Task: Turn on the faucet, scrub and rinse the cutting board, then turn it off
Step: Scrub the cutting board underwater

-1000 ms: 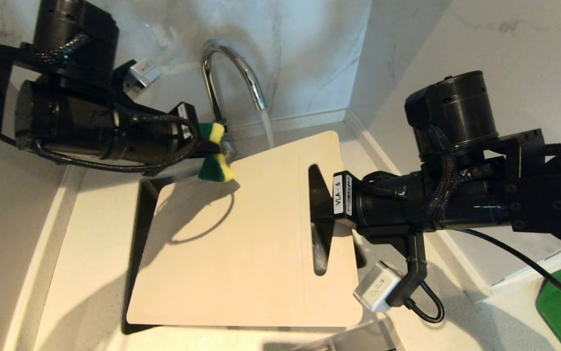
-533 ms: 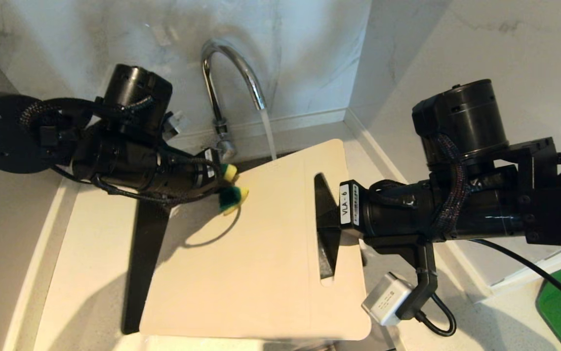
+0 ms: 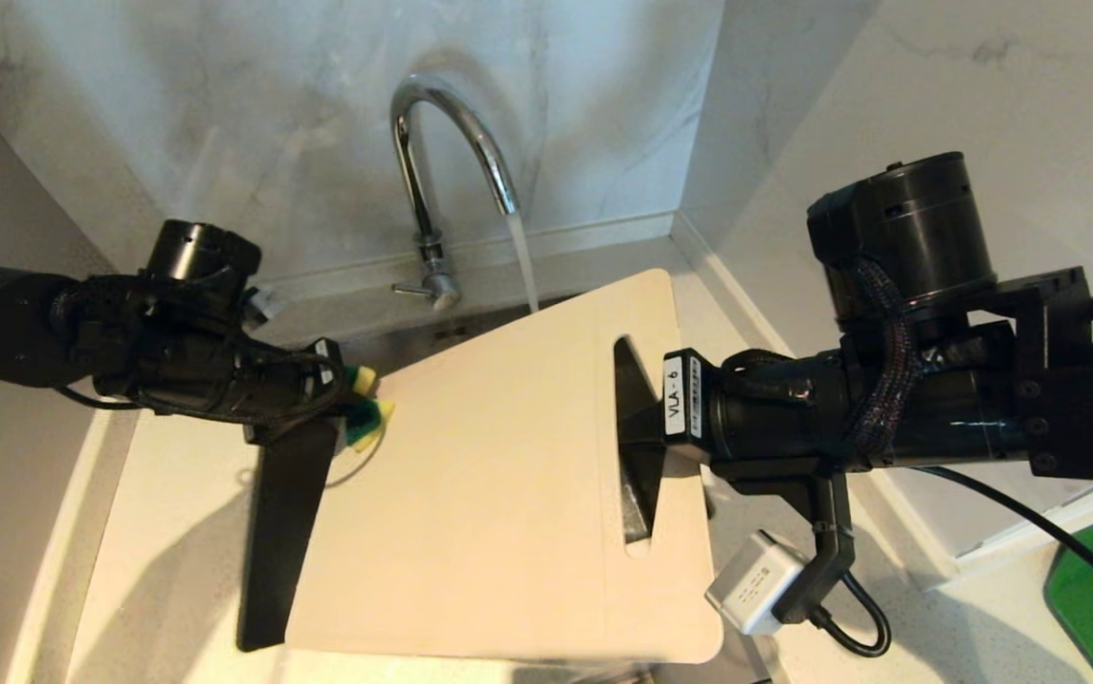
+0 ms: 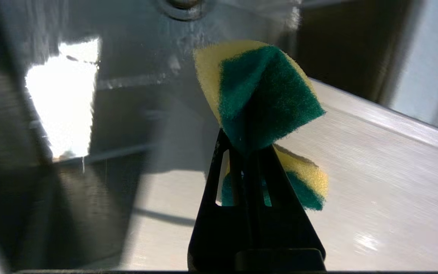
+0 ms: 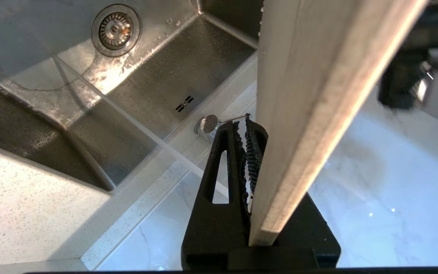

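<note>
Water (image 3: 525,271) from faucet (image 3: 442,142) falls past cutting board (image 3: 499,494) into sink (image 5: 188,72).

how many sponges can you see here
1. The only sponge, green and yellow, is pinched in the left gripper at the left edge of the cutting board, over the sink. More could be hidden under the board.

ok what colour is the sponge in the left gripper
Yellow foam with a dark green scouring side; the sponge shows best in the left wrist view.
</note>
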Tool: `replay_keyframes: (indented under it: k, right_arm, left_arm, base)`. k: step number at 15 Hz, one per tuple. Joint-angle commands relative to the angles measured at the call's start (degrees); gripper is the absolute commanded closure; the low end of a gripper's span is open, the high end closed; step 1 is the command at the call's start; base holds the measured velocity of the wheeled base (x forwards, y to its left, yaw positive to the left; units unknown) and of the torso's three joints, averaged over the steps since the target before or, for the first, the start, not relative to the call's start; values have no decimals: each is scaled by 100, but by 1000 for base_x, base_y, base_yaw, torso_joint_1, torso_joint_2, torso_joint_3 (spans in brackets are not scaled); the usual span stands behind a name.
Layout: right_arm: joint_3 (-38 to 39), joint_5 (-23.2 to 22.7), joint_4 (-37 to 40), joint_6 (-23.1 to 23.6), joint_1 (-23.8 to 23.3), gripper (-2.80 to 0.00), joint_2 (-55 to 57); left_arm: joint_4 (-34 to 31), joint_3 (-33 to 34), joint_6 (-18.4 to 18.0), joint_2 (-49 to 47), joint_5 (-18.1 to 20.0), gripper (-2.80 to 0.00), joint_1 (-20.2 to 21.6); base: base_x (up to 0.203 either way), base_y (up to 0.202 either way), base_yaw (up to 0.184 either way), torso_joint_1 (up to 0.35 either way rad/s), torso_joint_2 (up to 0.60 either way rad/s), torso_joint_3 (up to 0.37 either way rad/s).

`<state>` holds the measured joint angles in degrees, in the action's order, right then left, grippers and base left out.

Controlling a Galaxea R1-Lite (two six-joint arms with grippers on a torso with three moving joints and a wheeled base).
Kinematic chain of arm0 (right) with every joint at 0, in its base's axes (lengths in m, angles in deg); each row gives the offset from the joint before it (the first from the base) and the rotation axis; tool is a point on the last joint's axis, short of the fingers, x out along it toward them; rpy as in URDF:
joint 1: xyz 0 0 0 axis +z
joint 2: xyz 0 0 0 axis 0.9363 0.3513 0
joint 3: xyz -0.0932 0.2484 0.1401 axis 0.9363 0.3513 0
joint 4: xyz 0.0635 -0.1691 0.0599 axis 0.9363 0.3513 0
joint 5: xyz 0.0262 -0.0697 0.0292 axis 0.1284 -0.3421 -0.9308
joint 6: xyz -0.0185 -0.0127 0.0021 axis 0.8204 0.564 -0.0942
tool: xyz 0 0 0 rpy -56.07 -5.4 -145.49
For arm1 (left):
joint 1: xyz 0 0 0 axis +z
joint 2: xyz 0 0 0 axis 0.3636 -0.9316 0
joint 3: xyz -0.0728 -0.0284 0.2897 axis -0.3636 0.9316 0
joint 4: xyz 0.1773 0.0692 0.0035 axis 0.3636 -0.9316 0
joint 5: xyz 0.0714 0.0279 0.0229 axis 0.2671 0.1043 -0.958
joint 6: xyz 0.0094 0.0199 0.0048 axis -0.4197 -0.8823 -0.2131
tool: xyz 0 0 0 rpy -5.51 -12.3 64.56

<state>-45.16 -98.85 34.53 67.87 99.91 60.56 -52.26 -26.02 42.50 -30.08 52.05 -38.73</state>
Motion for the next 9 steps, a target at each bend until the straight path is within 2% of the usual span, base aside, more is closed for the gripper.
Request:
replay_keyframes:
  k: [1, 4, 6, 9]
  right_arm:
    - [2, -12, 10, 83, 2, 0, -15]
    - [-6, -12, 2, 31, -7, 0, -15]
    - [-6, -12, -9, 13, -7, 0, -6]
    - [223, -17, -360, -109, -41, 0, -2]
  left_arm:
    - [141, 379, -102, 57, 191, 0, 561]
    - [502, 779, -337, 126, 333, 0, 1162]
    - [547, 745, -356, 418, 595, 0, 1343]
    - [422, 424, -104, 1106, 816, 0, 1398]
  base:
    - [0, 0, 0, 0, 0, 0]
    - [0, 0, 0, 0, 0, 0]
    - [0, 0, 0, 0, 0, 0]
    - [0, 0, 0, 0, 0, 0]
